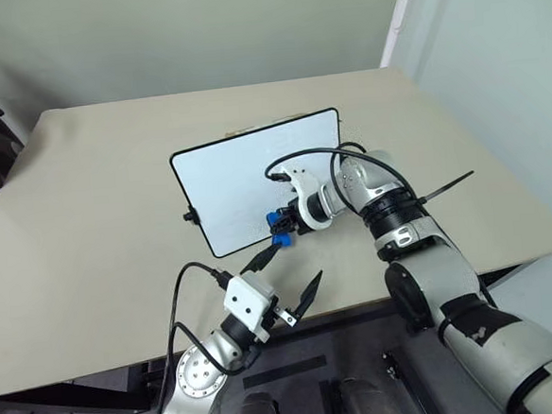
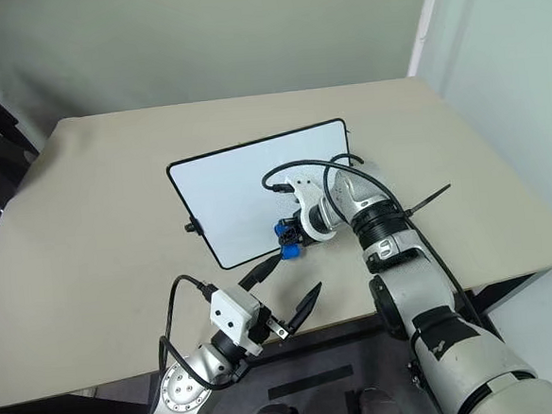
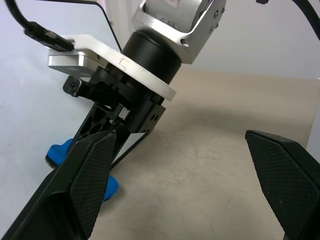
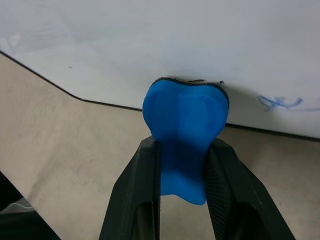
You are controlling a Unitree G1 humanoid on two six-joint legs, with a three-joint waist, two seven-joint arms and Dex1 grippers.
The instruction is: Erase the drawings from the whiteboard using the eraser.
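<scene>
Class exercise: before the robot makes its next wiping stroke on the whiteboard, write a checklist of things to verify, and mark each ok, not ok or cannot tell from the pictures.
1. Eraser clamped in right gripper: ok.
2. Eraser pressed onto whiteboard: ok, its felt edge meets the surface near the board's near edge.
3. Drawings gone: not ok, a faint blue scribble remains beside the eraser.
4. Left gripper off the board: ok, open over the table.
5. Board lying flat: ok.

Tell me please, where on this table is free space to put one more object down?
The table is bare left of the whiteboard, behind it toward the wall, and along the right edge. It is crowded at the board's near edge: the right gripper presses the eraser there, with the open left gripper just before it.
</scene>
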